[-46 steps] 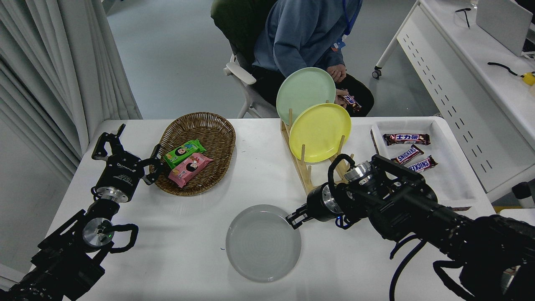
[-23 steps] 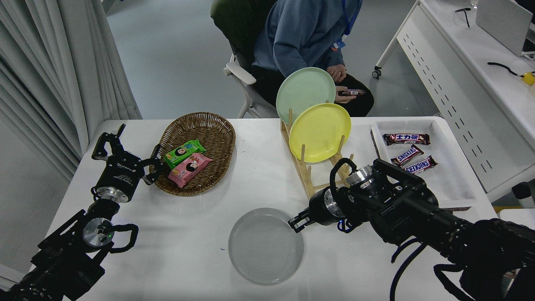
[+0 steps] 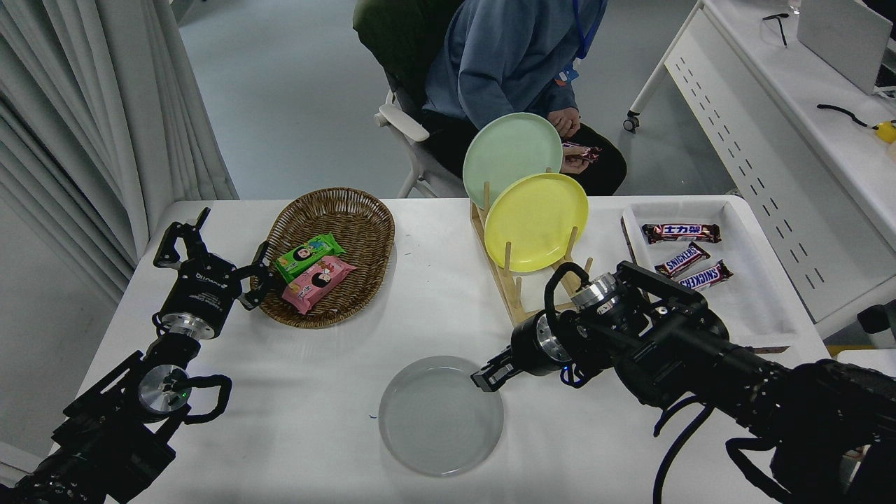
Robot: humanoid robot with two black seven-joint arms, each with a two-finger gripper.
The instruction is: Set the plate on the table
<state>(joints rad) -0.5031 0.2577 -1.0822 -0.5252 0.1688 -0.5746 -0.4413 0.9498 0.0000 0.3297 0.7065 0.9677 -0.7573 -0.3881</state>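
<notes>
Right pincer [image 3: 484, 379] clamped on plate [image 3: 441, 416] rim, plate flat on table [image 3: 434, 308]

A brown wicker basket [image 3: 329, 256] sits toward the far left, holding a green snack packet [image 3: 309, 256] and a pink snack packet [image 3: 318, 282] side by side. To its right a wooden dish rack [image 3: 519, 297] holds a yellow plate [image 3: 536, 221] upright in front and a pale green plate [image 3: 512, 158] upright behind it, while a white tray [image 3: 756, 301] at the far right carries three chocolate bars [image 3: 682, 252]. Beyond the far edge a person in a blue top [image 3: 507, 59] sits on a chair, holding another wrapped bar [image 3: 581, 150], with pale curtains [image 3: 105, 105] hanging at the left and a white perforated-panel desk [image 3: 777, 140] at the right.
</notes>
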